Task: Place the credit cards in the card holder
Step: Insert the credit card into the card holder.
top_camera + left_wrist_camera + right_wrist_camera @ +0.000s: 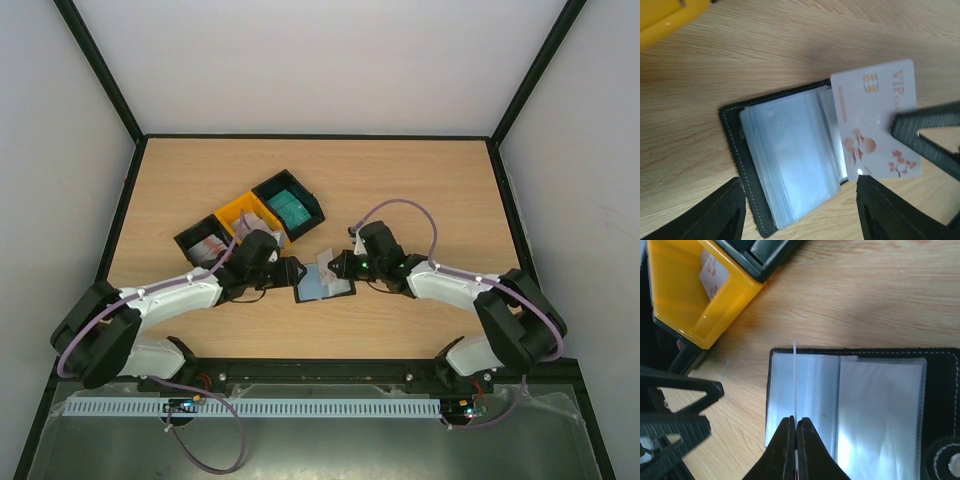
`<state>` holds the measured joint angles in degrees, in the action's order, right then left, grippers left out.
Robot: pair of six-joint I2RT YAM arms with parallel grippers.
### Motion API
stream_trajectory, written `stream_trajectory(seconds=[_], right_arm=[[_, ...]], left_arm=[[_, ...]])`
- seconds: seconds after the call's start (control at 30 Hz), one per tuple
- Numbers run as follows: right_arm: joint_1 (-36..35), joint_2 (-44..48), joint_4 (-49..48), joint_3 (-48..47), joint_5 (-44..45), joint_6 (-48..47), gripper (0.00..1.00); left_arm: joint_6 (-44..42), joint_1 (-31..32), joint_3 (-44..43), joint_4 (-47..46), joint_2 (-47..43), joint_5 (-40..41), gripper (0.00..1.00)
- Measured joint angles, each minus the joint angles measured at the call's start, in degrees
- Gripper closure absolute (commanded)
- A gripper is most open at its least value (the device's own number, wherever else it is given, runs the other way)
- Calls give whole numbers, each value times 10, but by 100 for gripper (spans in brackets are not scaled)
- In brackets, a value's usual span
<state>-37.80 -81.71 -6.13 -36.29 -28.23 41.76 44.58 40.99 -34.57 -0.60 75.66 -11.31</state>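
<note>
Right gripper (795, 424) clamps red-and-white card (875, 125) edge-on over card holder (880, 410), 9 o'clock leaf; left gripper (800, 187) spread, seemingly not pinning. Risk: holder skids, card misses sleeve.

This is a robotics lab test cell, not a lived-in room. A light-wood laminate table (420, 190) is boxed in by plain white wall panels (320, 60) joined along black frame struts (100, 70). A white-and-black left robot arm (170, 295) and its right twin (450, 285) are bolted to a black base rail (320, 372), trailing lilac cables (400, 203) above a white slotted cable duct (250, 408). A row of small black and yellow plastic sorting bins (243, 212) stands on the wood.
</note>
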Motion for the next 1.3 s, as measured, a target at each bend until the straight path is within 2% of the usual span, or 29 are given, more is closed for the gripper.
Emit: stream_trajectory(seconds=[0.2, 0.53, 0.87, 1.07, 1.3], right_arm=[[3, -16, -24, 22, -16, -16, 98], [3, -67, -83, 35, -36, -15, 98], [5, -92, -145, 56, -43, 21, 98], [7, -109, -177, 67, -47, 44, 98], [3, -116, -200, 76, -48, 63, 98]], left_arm=[[18, 3, 12, -12, 13, 24, 49], [39, 10, 13, -12, 41, 54, 54], [60, 22, 29, -13, 71, 73, 61], [64, 31, 26, -19, 81, 73, 71], [66, 35, 14, -17, 97, 80, 77]])
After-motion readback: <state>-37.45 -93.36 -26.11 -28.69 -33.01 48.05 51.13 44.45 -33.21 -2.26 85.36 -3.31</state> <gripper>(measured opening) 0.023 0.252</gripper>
